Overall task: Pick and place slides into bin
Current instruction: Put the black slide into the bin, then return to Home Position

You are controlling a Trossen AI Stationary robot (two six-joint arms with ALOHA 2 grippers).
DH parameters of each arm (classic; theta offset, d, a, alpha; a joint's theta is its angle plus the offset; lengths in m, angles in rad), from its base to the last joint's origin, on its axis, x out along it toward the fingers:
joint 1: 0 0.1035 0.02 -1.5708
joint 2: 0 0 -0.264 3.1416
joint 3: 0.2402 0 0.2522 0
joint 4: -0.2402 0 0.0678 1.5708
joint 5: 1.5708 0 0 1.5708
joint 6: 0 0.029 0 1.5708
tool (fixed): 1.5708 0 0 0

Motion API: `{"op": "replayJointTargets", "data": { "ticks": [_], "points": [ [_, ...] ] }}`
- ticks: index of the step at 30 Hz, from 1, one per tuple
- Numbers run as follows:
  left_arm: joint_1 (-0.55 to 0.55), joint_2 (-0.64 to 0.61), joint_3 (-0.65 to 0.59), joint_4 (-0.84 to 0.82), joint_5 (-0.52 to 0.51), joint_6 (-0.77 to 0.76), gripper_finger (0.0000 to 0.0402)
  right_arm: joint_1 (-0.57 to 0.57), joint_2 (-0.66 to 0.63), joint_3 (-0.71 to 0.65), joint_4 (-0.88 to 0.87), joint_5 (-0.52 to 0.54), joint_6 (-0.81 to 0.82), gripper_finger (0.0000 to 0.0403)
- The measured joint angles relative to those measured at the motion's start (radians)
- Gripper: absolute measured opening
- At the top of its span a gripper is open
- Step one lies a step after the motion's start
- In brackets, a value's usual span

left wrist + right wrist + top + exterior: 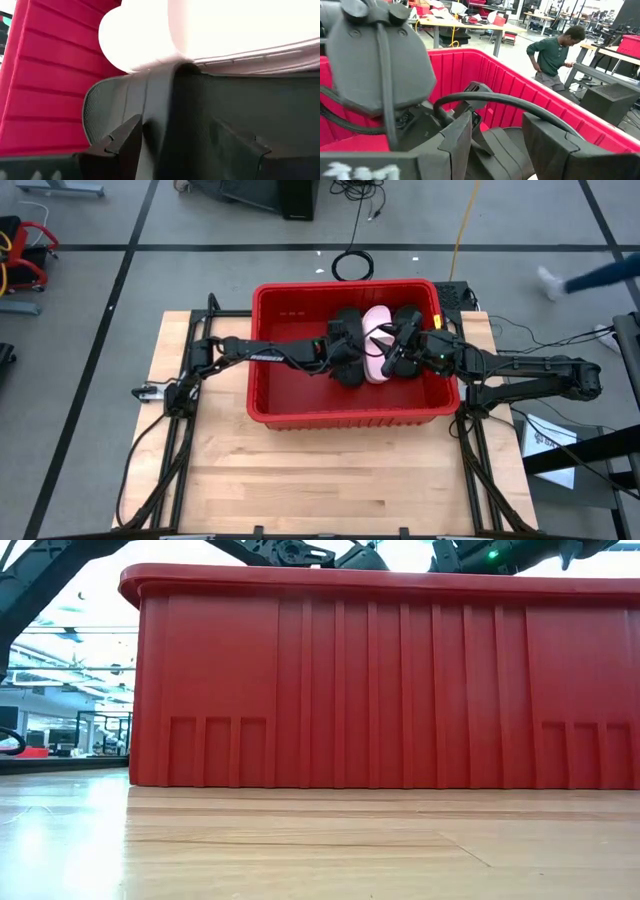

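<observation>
High view: we see both grippers inside the bin (345, 411), left gripper (338, 356) and right gripper (398, 352) spread over the slides (375, 350) at the bin's middle. We judge the arms may collide, being so near.

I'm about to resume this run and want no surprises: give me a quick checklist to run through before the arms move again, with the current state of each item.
1. Bin fully on the table: ok.
2. Slides inside the bin: ok for the pink-white slide and the black slides beside it; the full count, cannot tell.
3. No slides left on the table: ok in the high view.
4. Left hand jaws open: ok, fingers astride a black slide's strap.
5. Right hand empty: cannot tell, a black cable arcs just past its fingers.
6. Arms clear of each other: not ok, both hands crowd the same pile.
</observation>
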Motion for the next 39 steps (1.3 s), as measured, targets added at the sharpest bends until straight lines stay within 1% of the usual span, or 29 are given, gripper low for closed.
{"op": "replayJointTargets", "data": {
  "ticks": [7, 16, 24, 29, 33, 39],
  "points": [
    [-0.013, -0.052, -0.001, -0.018, 0.004, -0.035, 0.0218, 0.0, 0.0, 0.0, -0.003, 0.0, 0.004, 0.0164],
    [-0.046, -0.141, -0.001, -0.104, 0.008, -0.082, 0.0218, 0.0, 0.0, 0.001, 0.01, -0.007, 0.006, 0.0164],
    [-0.066, -0.207, -0.001, -0.136, 0.008, -0.106, 0.0218, 0.008, -0.001, 0.002, 0.024, -0.015, 0.008, 0.0164],
    [-0.068, -0.251, -0.002, -0.179, 0.01, -0.128, 0.0218, 0.054, -0.001, 0.002, 0.062, -0.004, 0.006, 0.0164],
    [-0.069, -0.299, -0.002, -0.234, 0.037, -0.159, 0.0218, 0.098, 0.0, 0.001, 0.092, 0.001, 0.002, 0.0164],
    [-0.085, -0.392, -0.002, -0.291, 0.082, -0.193, 0.0218, 0.16, -0.009, -0.001, 0.092, 0.0, 0.007, 0.0164]
  ]
}}
